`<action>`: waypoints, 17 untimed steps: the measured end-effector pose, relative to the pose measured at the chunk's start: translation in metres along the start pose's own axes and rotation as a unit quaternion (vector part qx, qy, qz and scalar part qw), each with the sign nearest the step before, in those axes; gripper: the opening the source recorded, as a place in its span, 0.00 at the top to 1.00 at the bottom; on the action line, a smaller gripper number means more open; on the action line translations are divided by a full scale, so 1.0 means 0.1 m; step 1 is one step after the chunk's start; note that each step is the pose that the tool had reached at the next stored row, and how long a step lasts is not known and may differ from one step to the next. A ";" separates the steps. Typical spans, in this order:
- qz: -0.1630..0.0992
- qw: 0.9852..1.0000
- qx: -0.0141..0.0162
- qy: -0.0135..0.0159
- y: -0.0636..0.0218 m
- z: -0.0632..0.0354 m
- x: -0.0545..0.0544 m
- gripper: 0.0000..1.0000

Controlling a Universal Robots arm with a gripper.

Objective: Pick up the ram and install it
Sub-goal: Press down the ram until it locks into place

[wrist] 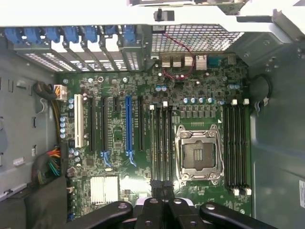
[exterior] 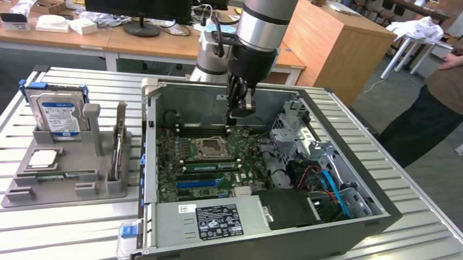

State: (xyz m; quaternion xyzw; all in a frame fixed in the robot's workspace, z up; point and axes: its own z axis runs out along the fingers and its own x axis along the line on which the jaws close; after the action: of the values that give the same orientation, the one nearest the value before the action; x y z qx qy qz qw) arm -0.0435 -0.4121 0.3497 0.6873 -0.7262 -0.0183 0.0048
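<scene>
Open PC case (exterior: 376, 216), gripper (exterior: 242, 105) shut above mobo (exterior: 210, 162)

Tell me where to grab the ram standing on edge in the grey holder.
Take the ram by its top long edge, mid-length, coming straight down and pinching its flat faces. It stands on edge in a slot of the grey holder, so its lower edge is sunk and the slot walls likely block the sides.

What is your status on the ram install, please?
Black robot gripper shut over green motherboard. Long thin ram stick upright in grey tray. No obstruction seen.
</scene>
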 end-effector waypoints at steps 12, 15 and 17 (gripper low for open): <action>0.078 0.997 0.001 -0.003 0.000 0.002 0.00 0.90; 0.100 0.995 0.002 -0.003 0.000 0.003 0.00 0.90; 0.115 0.993 0.002 -0.004 0.000 0.004 0.00 0.90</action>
State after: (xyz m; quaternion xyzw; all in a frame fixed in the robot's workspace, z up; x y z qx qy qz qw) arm -0.0435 -0.4121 0.3493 0.5994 -0.8003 -0.0187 0.0027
